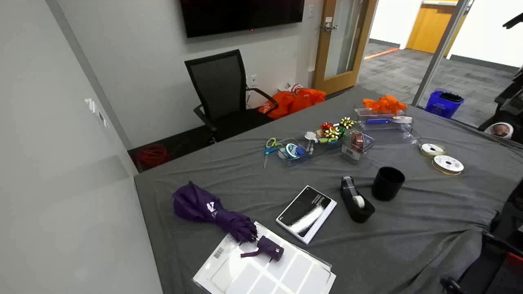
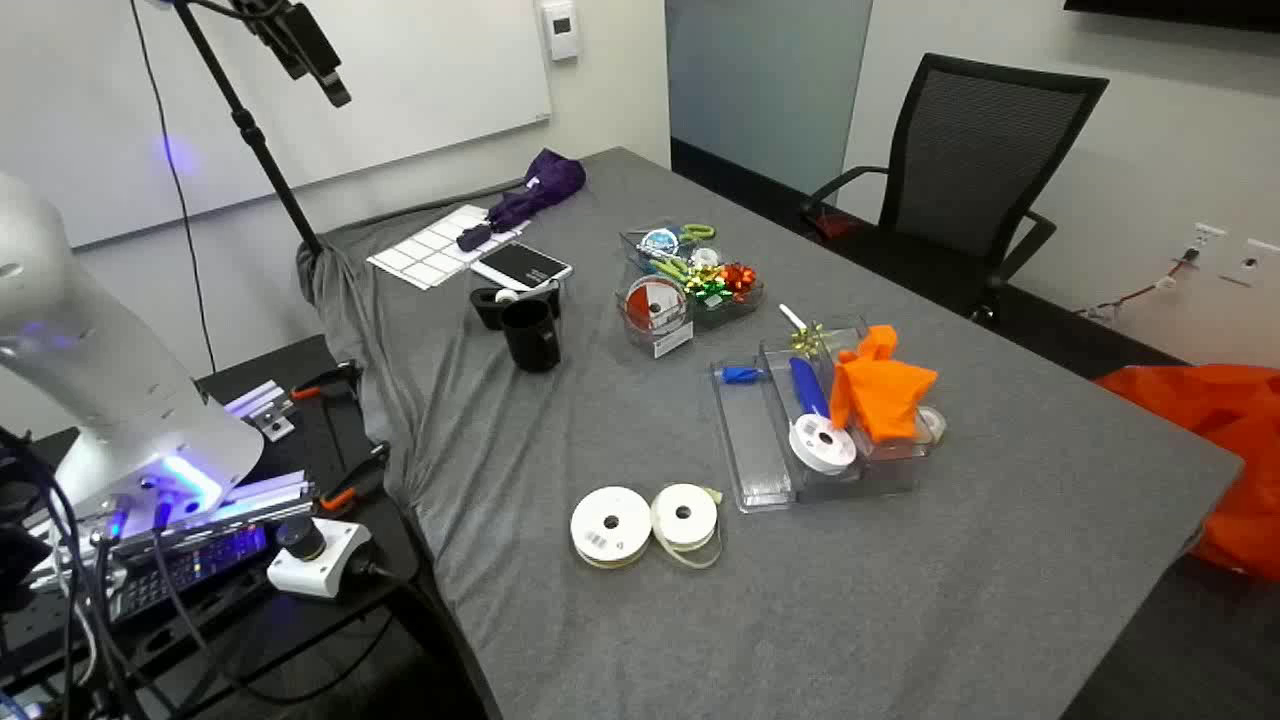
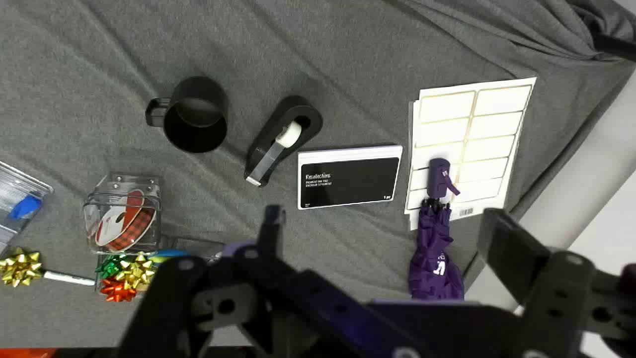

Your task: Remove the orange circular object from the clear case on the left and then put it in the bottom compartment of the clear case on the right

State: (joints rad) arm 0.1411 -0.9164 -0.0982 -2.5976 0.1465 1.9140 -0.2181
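An orange-red ribbon spool stands in the small clear case on the left; it shows in both exterior views (image 1: 358,141) (image 2: 655,303) and in the wrist view (image 3: 126,221). That left clear case (image 1: 350,154) (image 2: 674,338) (image 3: 121,180) has further parts holding bows, scissors and tape. The right clear case (image 1: 410,134) (image 2: 755,450) has several compartments, with orange cloth, a blue item and a white spool in it; only its edge shows in the wrist view (image 3: 30,179). My gripper (image 3: 385,216) is open and empty, high above the table, well away from both cases.
Below the gripper lie a black box (image 3: 349,177), a purple umbrella (image 3: 435,248) and label sheets (image 3: 462,129). A tape dispenser (image 3: 283,139) and black mug (image 3: 196,117) stand nearer the cases. Two white spools (image 2: 612,525) lie beside the right case. A gold bow (image 3: 21,267) lies between the cases.
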